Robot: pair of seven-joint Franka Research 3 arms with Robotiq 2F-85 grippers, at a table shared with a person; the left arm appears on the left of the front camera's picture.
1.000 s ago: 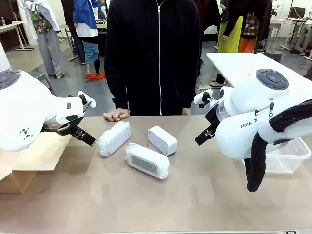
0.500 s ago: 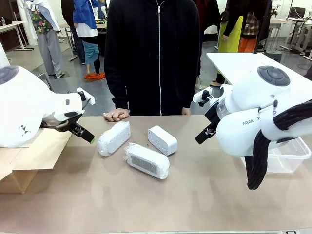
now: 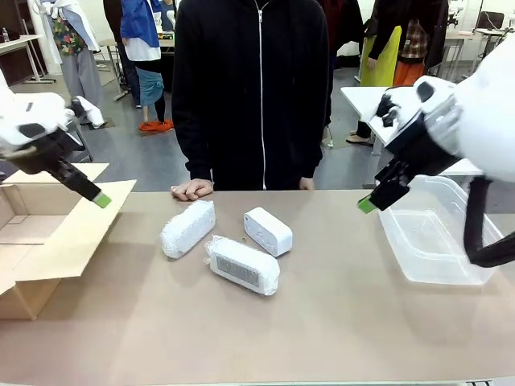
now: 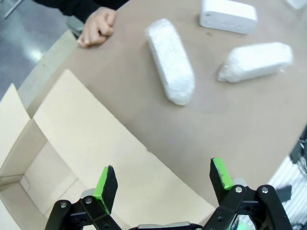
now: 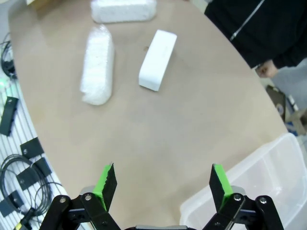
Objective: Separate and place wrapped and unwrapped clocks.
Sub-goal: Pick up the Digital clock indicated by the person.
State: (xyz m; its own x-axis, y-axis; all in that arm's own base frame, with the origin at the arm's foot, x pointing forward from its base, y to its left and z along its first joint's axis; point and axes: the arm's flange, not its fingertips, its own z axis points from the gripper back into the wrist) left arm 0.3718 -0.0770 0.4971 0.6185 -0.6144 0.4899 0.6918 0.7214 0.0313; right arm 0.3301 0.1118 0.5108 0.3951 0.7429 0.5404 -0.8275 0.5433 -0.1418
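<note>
One wrapped clock (image 3: 187,227), face hidden

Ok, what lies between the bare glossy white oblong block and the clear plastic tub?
Only bare brown tabletop between white block and plastic tub, front view; the right gripper hovers above it.

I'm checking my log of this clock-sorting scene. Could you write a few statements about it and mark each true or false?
1. The left hand and the right hand are both open, holding nothing. True.
2. The bare clock sits in the plastic tub. False: it lies on the table.
3. The plain wrapped clock and the grey-faced wrapped clock both lie on the table. True.
4. The person's fist grips a wrapped clock. False: it rests at the table's far edge, touching none.
</note>
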